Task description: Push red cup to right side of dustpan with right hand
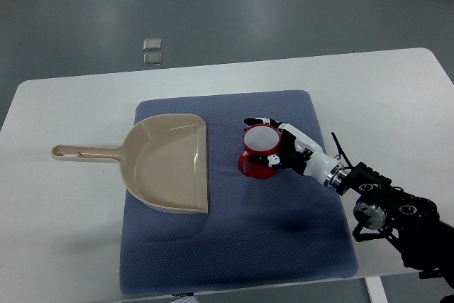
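A red cup (259, 148) with a white inside stands upright on the blue mat (234, 232), just right of the beige dustpan (172, 164). The cup's handle points to the lower left. My right hand (278, 144) comes in from the lower right and its fingers wrap the cup's right side and far rim, touching it. The dustpan lies flat with its handle pointing left and its open edge facing the cup. A narrow gap of mat separates cup and dustpan.
The mat lies on a white table (397, 97). Two small clear squares (152, 50) lie on the grey floor beyond the table's far edge. My right arm's black joints (386, 207) hang over the table's front right corner.
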